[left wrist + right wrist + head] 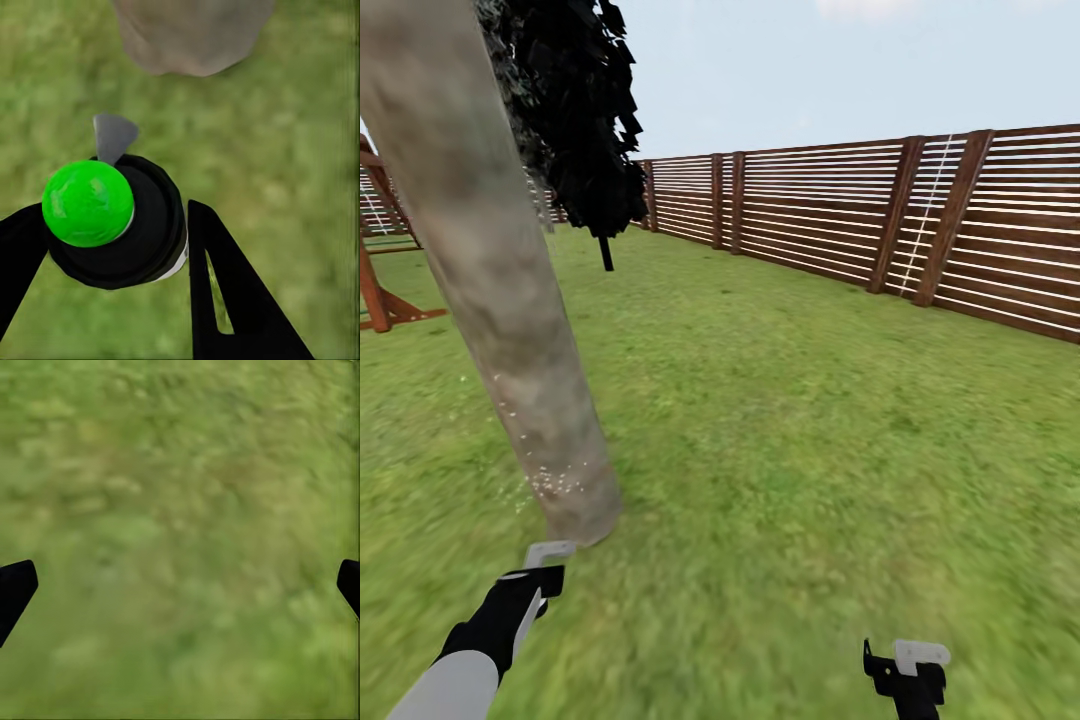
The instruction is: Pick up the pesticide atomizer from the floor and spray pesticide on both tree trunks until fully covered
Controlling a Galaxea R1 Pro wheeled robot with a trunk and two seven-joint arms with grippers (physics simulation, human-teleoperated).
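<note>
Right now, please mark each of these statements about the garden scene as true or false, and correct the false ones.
1. The left hand holds the atomizer. True.
2. The atomizer's top is red. False: in the left wrist view its top is bright green.
3. Whitish specks of pesticide sit on the lower part of the tree trunk. True.
4. The right hand grips a second bottle. False: its fingers stand wide apart over bare grass.
5. A brick wall closes the lawn. False: it is a brown slatted wooden fence.
</note>
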